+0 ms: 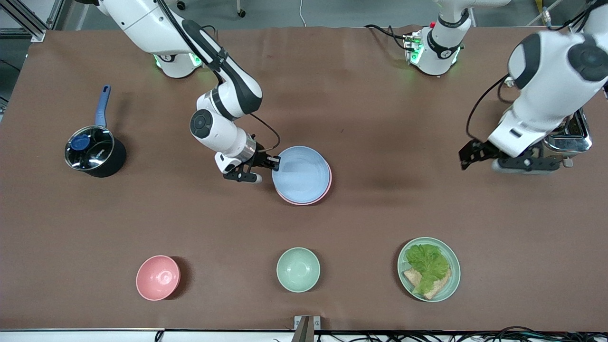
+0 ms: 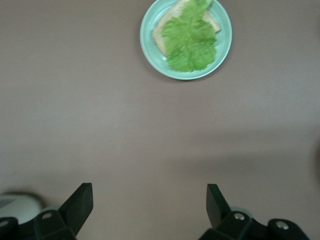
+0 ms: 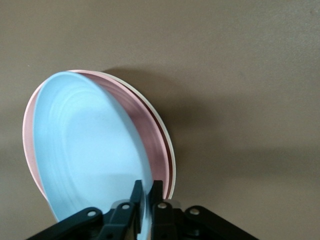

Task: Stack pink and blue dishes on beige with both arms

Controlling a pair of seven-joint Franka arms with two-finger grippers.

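Observation:
The pale blue plate (image 1: 301, 173) lies on top of the pink plate (image 1: 306, 202), whose rim shows along the edge nearer the front camera. My right gripper (image 1: 276, 163) is shut on the blue plate's rim at the side toward the right arm's end. In the right wrist view its fingers (image 3: 148, 192) pinch the blue plate (image 3: 90, 150), with the pink plate (image 3: 150, 127) under it and the beige plate's thin cream rim (image 3: 168, 147) lowest. The beige plate is hidden in the front view. My left gripper (image 1: 468, 154) (image 2: 150, 200) moves open over bare table.
A black pot with a blue handle (image 1: 95, 152) stands toward the right arm's end. Near the front edge are a pink bowl (image 1: 158, 278), a small green bowl (image 1: 298, 269) and a green plate with lettuce and bread (image 1: 429, 269) (image 2: 186, 37). A metal appliance (image 1: 572, 135) sits under the left arm.

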